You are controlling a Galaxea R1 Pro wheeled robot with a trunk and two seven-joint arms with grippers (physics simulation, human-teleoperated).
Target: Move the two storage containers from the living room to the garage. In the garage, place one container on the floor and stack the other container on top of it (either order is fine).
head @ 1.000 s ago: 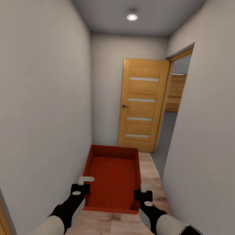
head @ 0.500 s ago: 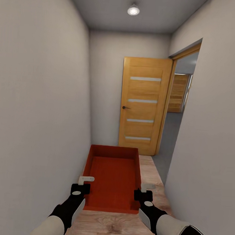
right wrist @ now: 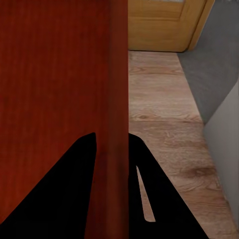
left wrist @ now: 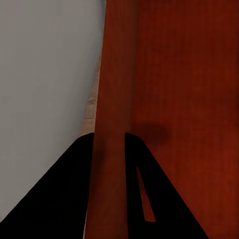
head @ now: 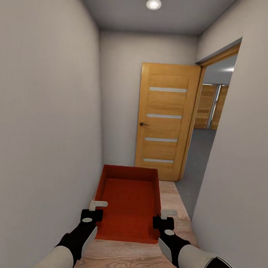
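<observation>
One storage container (head: 130, 203) is in sight, an orange-red lidless box carried level between two arms in a narrow corridor with pale walls. The left gripper (head: 94, 209) is clamped on the box's left side wall and the right gripper (head: 165, 217) on its right side wall (each with one finger inside the wall and one outside). There is one wooden door (head: 165, 121) ahead with four pale horizontal strips, standing open beside a doorway, and one round ceiling light (head: 154, 3). The head and right wrist views give the grey floor (head: 197, 153) past the doorway, and the head view alone two wooden panels further in. The left wrist view adds the thin red wall running between the dark fingers (left wrist: 59, 199), next to the corridor wall; the right wrist view adds the light wood plank flooring (right wrist: 162, 119) under the box's right edge.
</observation>
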